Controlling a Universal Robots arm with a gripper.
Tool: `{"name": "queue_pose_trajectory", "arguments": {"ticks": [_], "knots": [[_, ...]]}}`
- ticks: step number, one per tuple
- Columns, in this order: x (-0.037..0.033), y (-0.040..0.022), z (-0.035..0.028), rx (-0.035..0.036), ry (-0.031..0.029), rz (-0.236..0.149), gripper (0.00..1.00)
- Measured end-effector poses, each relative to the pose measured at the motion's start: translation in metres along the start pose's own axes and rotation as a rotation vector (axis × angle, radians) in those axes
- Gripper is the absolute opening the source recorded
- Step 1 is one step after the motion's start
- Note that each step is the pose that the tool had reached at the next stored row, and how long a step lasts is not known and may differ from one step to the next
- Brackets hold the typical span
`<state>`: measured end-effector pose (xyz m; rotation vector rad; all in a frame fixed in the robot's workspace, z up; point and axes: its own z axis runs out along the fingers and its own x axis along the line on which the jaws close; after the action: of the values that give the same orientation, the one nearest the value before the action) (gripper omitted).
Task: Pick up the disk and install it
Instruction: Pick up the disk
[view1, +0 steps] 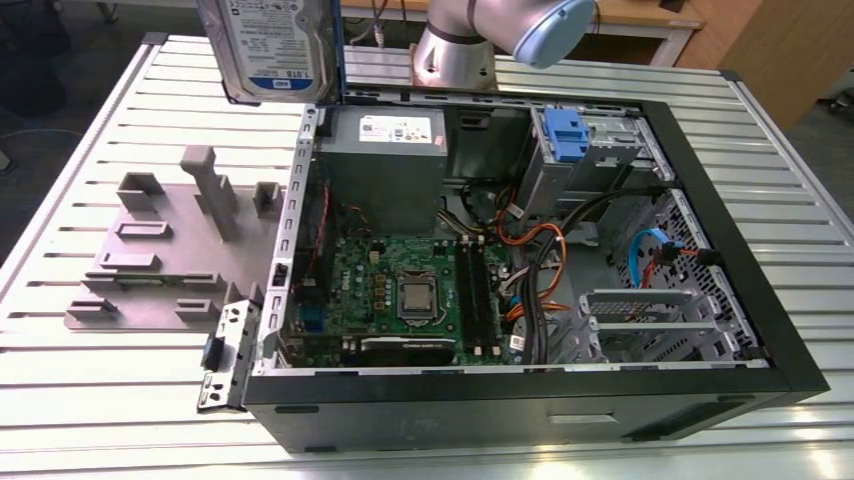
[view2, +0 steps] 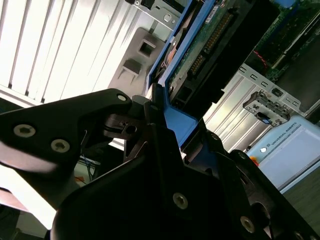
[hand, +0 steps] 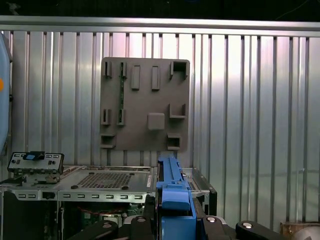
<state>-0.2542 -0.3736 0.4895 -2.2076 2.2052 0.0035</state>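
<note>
Transfer step: disk lifted clear, not yet installed.
The tool (hand: 172, 222) pinches the blue carrier of the disk (view1: 267, 45), a flat silver labelled hard drive, high above the open black computer case's (view1: 534, 405) far corner at the exterior view's left; seating it calls for alignment with the metal drive bay (view1: 621, 140).

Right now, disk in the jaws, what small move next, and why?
Probably carry it sideways toward the exterior view's right, keeping height. The disk hangs clamped in the jaws, up at the exterior view's left of the case, while the drive bay with the blue bracket sits further right.
</note>
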Motion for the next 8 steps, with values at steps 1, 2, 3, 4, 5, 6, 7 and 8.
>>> {"name": "queue_pose_trajectory", "arguments": {"ticks": [1, 2, 3, 4, 5, 6, 7, 8], "knots": [[0.0006, -0.0001, -0.0001, 0.0000, 0.0000, 0.001, 0.36], [0.0018, -0.0001, -0.0001, 0.0000, 0.0001, 0.001, 0.36], [0.0034, -0.0001, 0.0000, 0.0000, 0.0000, 0.002, 0.36], [0.0054, -0.0001, -0.0001, 0.0001, 0.0000, 0.003, 0.36], [0.0077, -0.0001, -0.0001, 0.0002, 0.0000, 0.005, 0.36], [0.0098, -0.0001, -0.0001, 0.0001, 0.0001, 0.006, 0.36], [0.0119, -0.0002, -0.0002, 0.0001, 0.0001, 0.008, 0.36], [0.0140, -0.0001, -0.0002, 0.0001, 0.0002, 0.010, 0.36]]}}
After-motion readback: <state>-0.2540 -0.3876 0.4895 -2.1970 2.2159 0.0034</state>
